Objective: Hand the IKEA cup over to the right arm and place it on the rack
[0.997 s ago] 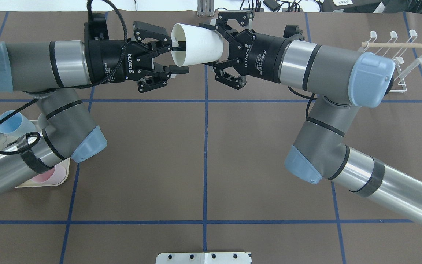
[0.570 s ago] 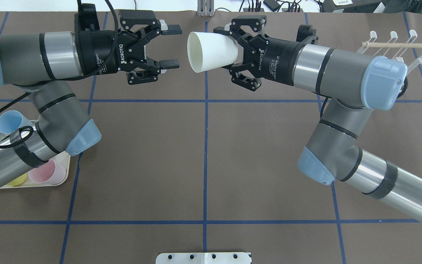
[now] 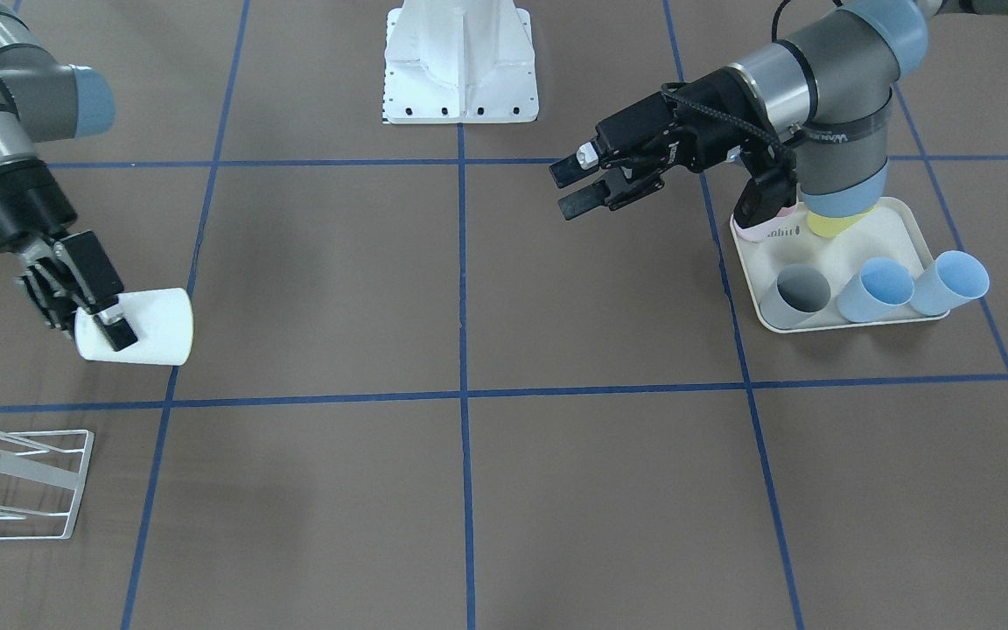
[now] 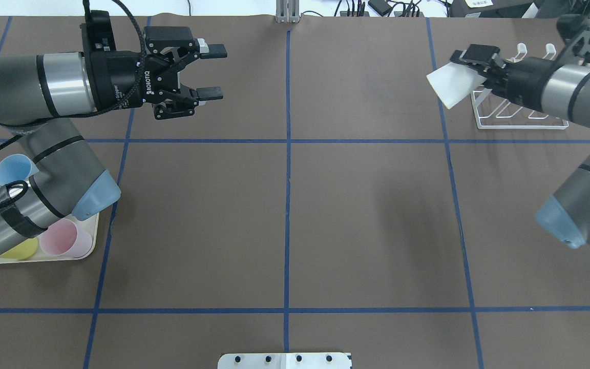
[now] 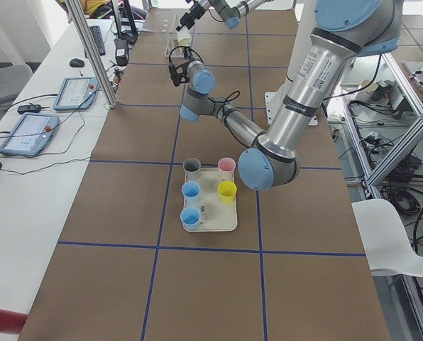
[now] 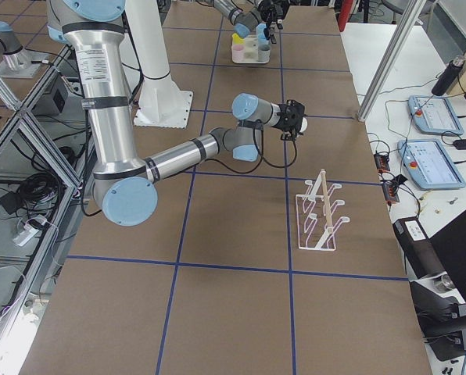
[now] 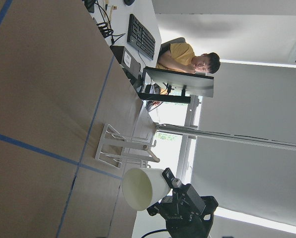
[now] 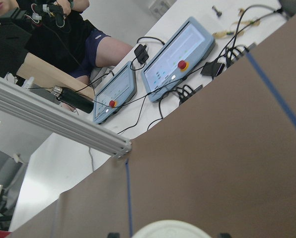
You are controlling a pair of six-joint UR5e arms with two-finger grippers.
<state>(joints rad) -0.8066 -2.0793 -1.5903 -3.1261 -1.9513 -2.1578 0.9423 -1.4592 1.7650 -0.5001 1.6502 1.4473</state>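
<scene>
The white IKEA cup (image 4: 448, 86) lies on its side in the air, mouth toward the table's middle, with my right gripper (image 4: 468, 69) shut on its base end. It hangs just left of the white wire rack (image 4: 520, 111) with its wooden dowel. The front-facing view shows the cup (image 3: 143, 328) in the right gripper (image 3: 110, 328) above and beside the rack (image 3: 18, 490). My left gripper (image 4: 214, 72) is open and empty at the far left; its wrist view shows the cup (image 7: 140, 188) and rack (image 7: 125, 148) far off.
A cream tray (image 3: 893, 229) with several coloured cups sits under my left arm's elbow. The robot's white base plate (image 3: 460, 66) stands at the table's middle edge. Pendants and cables lie on the side bench, where a person (image 8: 48, 29) sits.
The right arm has swung right with the cup, from the table's middle to the rack. The left gripper, open, has drawn back to the left.
</scene>
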